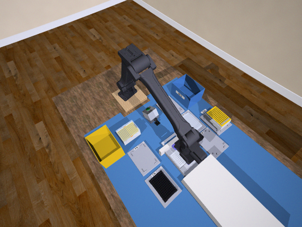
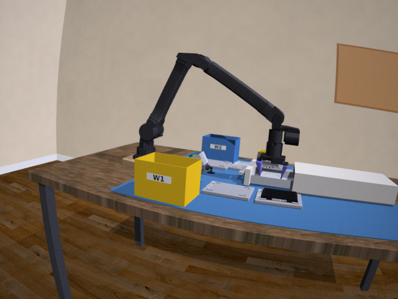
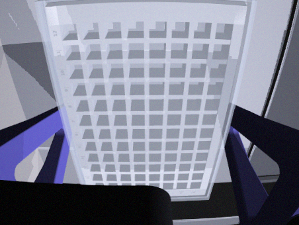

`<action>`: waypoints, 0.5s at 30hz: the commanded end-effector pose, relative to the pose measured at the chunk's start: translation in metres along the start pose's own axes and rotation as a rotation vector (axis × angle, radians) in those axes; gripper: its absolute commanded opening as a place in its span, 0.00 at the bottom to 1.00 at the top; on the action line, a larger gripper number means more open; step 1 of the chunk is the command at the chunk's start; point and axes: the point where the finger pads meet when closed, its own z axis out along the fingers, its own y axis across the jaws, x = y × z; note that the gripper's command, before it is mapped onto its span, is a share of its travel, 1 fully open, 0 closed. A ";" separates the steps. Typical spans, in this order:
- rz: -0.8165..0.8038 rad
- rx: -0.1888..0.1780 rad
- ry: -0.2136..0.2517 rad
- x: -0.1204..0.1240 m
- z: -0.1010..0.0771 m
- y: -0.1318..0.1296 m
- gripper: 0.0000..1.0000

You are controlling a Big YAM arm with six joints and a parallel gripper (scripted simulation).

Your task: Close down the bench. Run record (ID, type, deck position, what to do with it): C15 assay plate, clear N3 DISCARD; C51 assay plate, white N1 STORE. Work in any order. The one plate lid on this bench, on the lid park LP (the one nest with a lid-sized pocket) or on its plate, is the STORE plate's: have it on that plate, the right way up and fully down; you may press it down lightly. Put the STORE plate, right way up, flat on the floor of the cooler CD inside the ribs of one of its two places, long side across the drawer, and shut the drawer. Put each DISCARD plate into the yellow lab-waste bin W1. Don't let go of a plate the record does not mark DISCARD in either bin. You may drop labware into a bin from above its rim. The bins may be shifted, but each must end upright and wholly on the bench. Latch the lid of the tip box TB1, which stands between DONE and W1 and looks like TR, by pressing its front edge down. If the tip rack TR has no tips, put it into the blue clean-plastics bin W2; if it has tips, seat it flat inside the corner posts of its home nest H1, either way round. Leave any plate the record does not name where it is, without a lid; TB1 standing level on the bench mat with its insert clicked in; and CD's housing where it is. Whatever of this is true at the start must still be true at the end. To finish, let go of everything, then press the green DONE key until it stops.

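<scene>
Landmark taken: cooler CD (image 1: 234, 193), the long white housing at the near right of the blue mat (image 1: 256, 156)

- Just left of CD's far end, a black plate (image 1: 162, 185) is seen in a grey nest marked N2; beyond that, an unfilled grey nest (image 1: 143, 157)
- Against CD's far end the drawer (image 2: 254, 179) is pulled out. The white assay plate (image 3: 145, 108) with its clear lid is found low inside it, long side across the drawer; whether it rests on the floor cannot be told
- The gripper (image 2: 270, 169) is set over the drawer, jaws spread wide and clamped on the plate's two long sides, purple fingers at either side
- Far left of CD: yellow bin W1 (image 1: 105, 156), then tip box TB1 (image 1: 128, 132), then the green DONE key (image 1: 148, 109)
- Beyond CD's far end: a clear plate (image 1: 192, 119), the yellow-topped tip rack (image 1: 217, 115), blue bin W2 (image 1: 192, 97) furthest
</scene>
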 end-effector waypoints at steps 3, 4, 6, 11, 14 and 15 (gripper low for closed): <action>0.007 0.015 -0.004 0.007 -0.001 -0.004 0.00; 0.007 0.014 -0.004 0.007 -0.001 -0.004 0.00; 0.007 0.014 -0.004 0.007 -0.001 -0.004 0.00; 0.007 0.015 -0.004 0.007 -0.002 -0.005 0.00; 0.007 0.015 -0.004 0.007 -0.002 -0.004 0.00; 0.007 0.015 -0.004 0.007 -0.002 -0.004 0.00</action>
